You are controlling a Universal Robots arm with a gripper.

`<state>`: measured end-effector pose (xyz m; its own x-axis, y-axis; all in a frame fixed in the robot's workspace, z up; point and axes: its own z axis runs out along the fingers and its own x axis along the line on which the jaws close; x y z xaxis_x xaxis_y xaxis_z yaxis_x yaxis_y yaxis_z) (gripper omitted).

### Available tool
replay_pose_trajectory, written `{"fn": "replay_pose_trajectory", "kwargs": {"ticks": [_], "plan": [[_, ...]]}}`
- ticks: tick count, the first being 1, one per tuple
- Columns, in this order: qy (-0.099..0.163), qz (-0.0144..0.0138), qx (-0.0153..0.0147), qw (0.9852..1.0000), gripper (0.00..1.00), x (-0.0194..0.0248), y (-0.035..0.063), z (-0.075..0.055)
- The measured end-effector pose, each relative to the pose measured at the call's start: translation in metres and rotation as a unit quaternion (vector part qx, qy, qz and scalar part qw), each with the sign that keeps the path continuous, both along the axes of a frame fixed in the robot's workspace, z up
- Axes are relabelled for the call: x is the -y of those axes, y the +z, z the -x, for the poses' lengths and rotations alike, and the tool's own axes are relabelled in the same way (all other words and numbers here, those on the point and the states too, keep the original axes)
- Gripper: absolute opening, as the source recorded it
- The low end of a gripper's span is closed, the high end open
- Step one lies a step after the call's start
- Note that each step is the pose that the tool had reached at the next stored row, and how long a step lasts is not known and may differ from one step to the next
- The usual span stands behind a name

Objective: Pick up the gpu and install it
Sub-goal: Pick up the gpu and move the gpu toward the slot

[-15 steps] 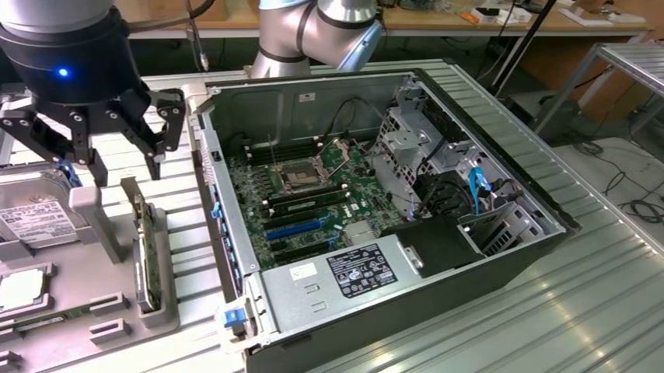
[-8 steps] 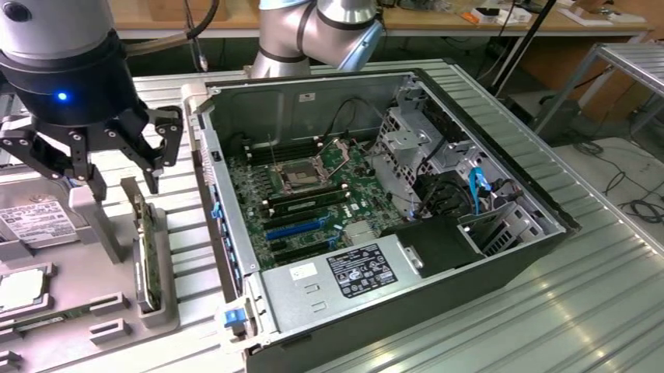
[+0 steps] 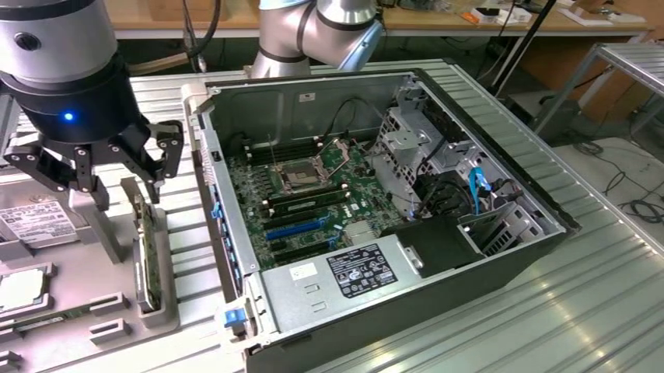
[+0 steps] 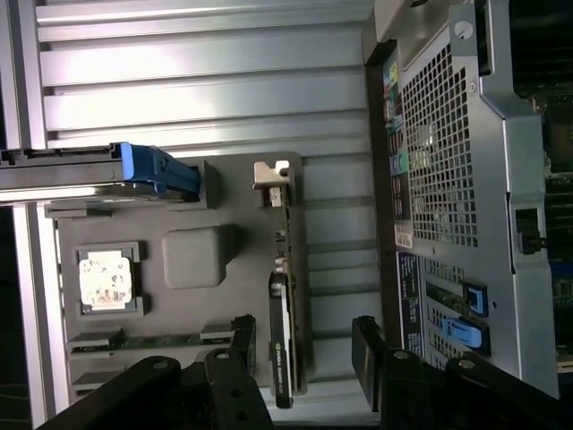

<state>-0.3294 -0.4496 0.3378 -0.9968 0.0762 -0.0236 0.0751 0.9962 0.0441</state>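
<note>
Hanging over the grey moulded tray [image 4: 192,260] that sits on the exterior view's left of the open black-and-silver computer case [image 3: 518,256], the black two-fingered end effector [image 3: 127,193] has its fingers spread wide apart and grips nothing. Seen from the wrist, the gap between them lines up with the gpu [image 3: 146,256]. This thin dark green circuit card stands on edge in the tray slot nearest the case, with a silver metal bracket [image 4: 271,175] at one end.

Farther from the case, the tray also holds a boxy silver hard drive with a white label [image 3: 31,219], a square silver processor chip [image 3: 19,289] and a narrow green memory stick [image 3: 52,315], each in its own recess. Inside the case lie the green motherboard [image 3: 301,194], with its blue expansion slots [image 3: 295,228], and a silver power supply box [image 3: 332,272]. Tray and case both sit on the ribbed metal tabletop [image 3: 592,311].
</note>
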Motion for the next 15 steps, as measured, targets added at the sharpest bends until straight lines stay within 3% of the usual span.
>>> {"fn": "replay_pose_trajectory", "kwargs": {"ticks": [15], "plan": [[0.0, 0.0, 0.0, 1.0, 0.56, 0.002, -0.029, 0.002]]}}
